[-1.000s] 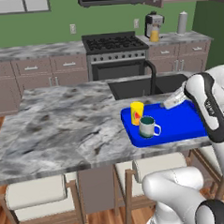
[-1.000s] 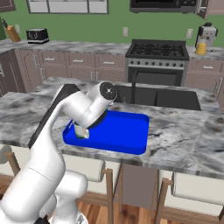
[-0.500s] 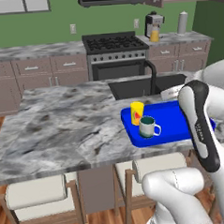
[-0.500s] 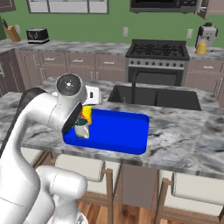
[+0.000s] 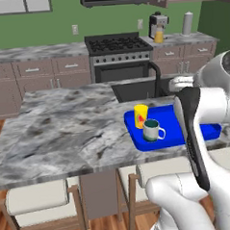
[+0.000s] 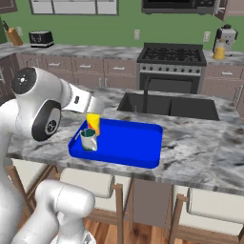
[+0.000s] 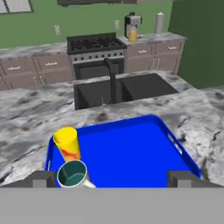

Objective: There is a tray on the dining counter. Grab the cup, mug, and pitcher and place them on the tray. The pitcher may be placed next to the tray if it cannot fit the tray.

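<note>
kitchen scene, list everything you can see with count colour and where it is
tray: one, bright blue, on the dining counter in front of the sink
cup: one, yellow with red-orange mark, upright at the tray's left end
mug: one, white-grey, teal inside, on the tray close beside the cup
pitcher: one, clear with orange contents, on the back worktop right of the stove
stove: one, dark, centre of the back wall
sink: one, dark, set in the dining counter behind the tray
toaster: one, dark, back worktop far left
stools: several, pale seats, under the counter edge
gripper: one, jaws open, above the tray's near edge
</note>
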